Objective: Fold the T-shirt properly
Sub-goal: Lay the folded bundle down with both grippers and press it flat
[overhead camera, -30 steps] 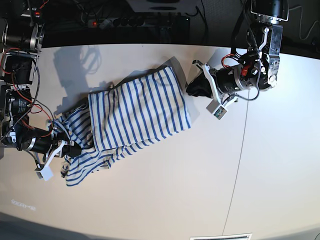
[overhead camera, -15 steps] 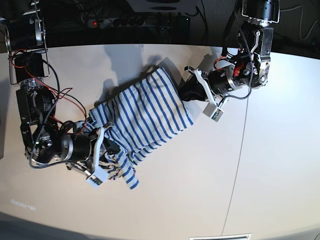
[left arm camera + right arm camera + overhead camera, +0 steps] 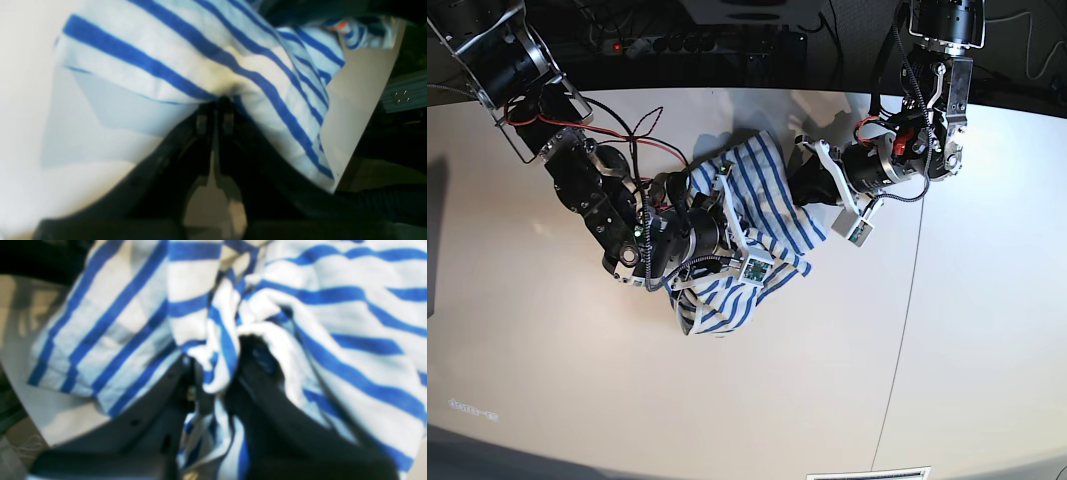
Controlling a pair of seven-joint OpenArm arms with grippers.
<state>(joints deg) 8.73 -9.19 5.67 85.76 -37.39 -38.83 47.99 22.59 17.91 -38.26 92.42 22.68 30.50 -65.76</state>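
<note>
base view: t-shirt point(image 3: 752, 225) on white surface point(image 3: 947, 350), mid-fold, bunched w/ one end carried over toward the other; judged partly done, flattening & further folds left. left end effector point(image 3: 215, 111) nearly closed, pinching a striped edge at its tips, cloth spreading up & away from it. right end effector point(image 3: 217, 373) also nearly closed, clamped on a thick gathered wad of fabric that drapes round both fingers; both sit close together over the shirt.

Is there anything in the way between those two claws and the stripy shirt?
Nothing visible: the left gripper and right gripper are each shut on the soft white T-shirt with narrow blue stripes, pinching folds of fabric directly.
</note>
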